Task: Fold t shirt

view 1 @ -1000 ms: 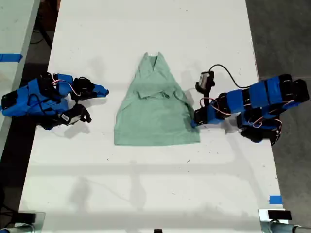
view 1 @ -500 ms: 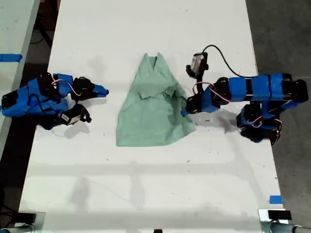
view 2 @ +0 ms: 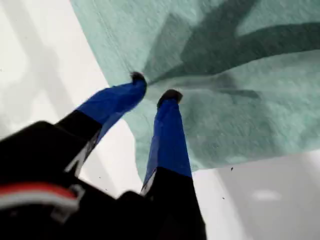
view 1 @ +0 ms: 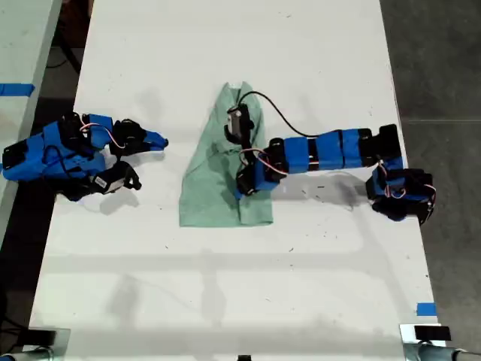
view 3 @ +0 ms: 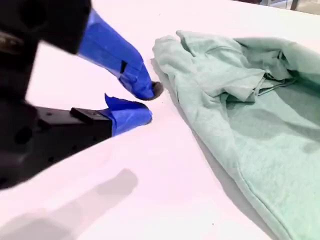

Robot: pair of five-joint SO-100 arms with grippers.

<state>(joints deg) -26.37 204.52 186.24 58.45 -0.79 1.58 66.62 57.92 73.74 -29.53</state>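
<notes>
The pale mint-green t shirt lies mid-table with its V neck toward the far edge. The side on the exterior view's right is folded over onto the body. My first gripper reaches from the exterior view's right over the shirt. In the first wrist view this first gripper is opening above the folded t shirt. My second gripper hovers over the table at the exterior view's left, apart from the shirt. Its fingers are shut with nothing between them, a short way from the t shirt.
The white table carries both arm bases at the exterior view's left and right edges. A blue tape mark sits near the front corner on the exterior view's right. Another table with blue tape stands beyond the exterior view's left edge.
My first gripper has swept toward the exterior view's left, carrying the shirt's edge over the body, so the shirt now looks narrower. The second arm has stayed still.
</notes>
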